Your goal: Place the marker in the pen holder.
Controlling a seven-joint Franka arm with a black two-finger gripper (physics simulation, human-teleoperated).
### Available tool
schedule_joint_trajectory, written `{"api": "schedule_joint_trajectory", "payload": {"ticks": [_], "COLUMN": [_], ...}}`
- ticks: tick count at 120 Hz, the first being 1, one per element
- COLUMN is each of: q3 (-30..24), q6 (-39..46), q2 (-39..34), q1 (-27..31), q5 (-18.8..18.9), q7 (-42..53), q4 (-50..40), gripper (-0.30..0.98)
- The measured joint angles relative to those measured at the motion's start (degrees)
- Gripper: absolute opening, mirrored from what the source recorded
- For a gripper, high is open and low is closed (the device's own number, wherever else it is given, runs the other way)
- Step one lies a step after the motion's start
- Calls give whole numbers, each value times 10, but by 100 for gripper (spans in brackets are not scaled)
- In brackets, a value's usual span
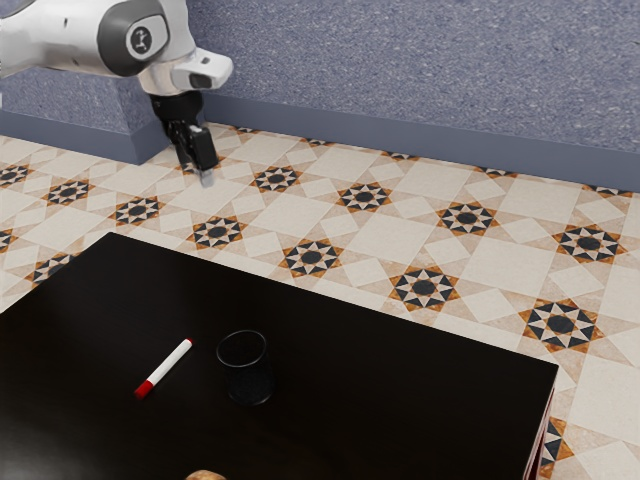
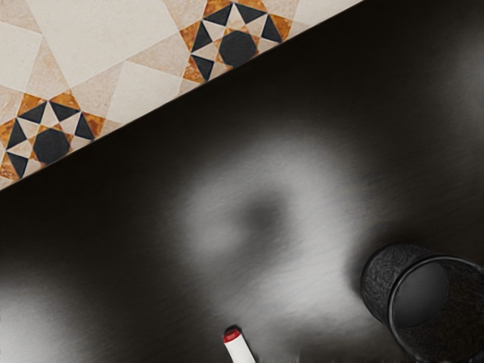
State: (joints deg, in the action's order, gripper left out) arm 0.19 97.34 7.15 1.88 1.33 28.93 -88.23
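1. Exterior view: the pen holder (image 1: 249, 386) stands upright on the black table (image 1: 400, 385), its round rim (image 1: 242, 332) facing up.
2. The marker (image 1: 168, 365) lies flat on the table, outside the pen holder and apart from it. Taken from the marker, the pen holder is at three o'clock in this view.
3. The marker's white body slants, with the longer red end (image 1: 144, 389) pointing between seven and eight o'clock and the small red end between one and two.
4. The gripper (image 1: 205, 172) hangs between eleven and twelve o'clock from the pen holder, well apart from it and from the marker. I cannot tell whether it is open or closed.
5. A tan thing (image 1: 206, 475), mostly cut off by the frame, is between six and seven o'clock from the pen holder.
6. In the wrist view, the pen holder has dark, textured sides, and part of its bare inner bottom is visible through the mouth.
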Motion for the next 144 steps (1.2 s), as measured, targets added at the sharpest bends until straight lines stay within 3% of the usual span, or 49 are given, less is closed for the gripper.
{"api": "schedule_joint_trajectory", "payload": {"ticks": [26, 43, 69, 106, 124, 134, 144], "q3": [-3, -1, -1, 24, 25, 24, 24], "q6": [-6, 61, 163, 283, 322, 334, 348], "q2": [-12, -60, -55, -26, 3, 15, 30], "q1": [0, 8, 18, 15, 15, 20, 22], "q5": [-2, -22, -26, 34, 45, 47, 46], "q7": [42, 40, 19, -81, -152, -185, -213], "q4": [-15, -194, -275, -370, -388, -388, -389], "gripper": [69, 69, 69, 69, 69, 64, 49]}}
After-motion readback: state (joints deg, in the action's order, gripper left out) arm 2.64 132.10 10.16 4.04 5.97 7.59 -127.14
